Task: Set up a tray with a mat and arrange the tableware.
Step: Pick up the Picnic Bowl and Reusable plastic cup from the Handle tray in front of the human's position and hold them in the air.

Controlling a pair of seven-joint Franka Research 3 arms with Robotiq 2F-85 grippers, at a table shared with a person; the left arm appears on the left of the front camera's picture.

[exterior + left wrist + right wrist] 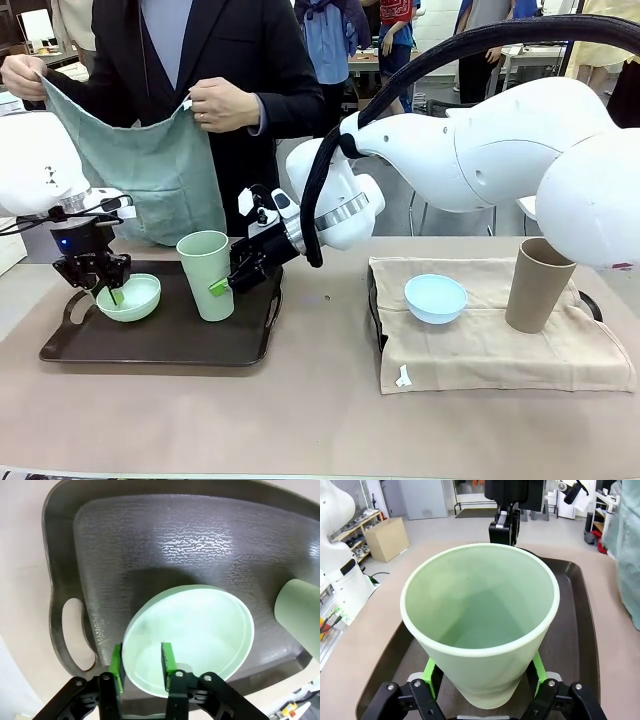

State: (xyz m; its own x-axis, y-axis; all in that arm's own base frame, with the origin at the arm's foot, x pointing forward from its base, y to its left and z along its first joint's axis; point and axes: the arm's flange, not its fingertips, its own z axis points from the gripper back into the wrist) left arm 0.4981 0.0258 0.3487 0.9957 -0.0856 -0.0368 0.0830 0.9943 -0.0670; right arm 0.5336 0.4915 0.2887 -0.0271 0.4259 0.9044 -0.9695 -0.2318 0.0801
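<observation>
Grippers on both arms are busy over the dark tray (160, 345) at the left of the table. The left gripper (108, 290) pinches the near-left rim of the pale green bowl (130, 298), one pad inside and one outside, which keeps the bowl level on the tray floor. The right gripper (228, 282), reaching across the middle, is clenched around the lower body of the pale green cup (206, 273); its green pads press either side, holding the cup upright near the tray's right part.

This tray carries no mat, while the far tray (375, 300) at the right is already covered by a beige mat (500, 345) with the pale blue bowl (435, 298) and the brown cup (538, 285) standing on it. At the far side a person's hands (225, 105) hold a green cloth (150, 170) spread open, probably the mat for the left tray. My guess is that the bowl and cup are gripped so they can be lifted clear for it.
</observation>
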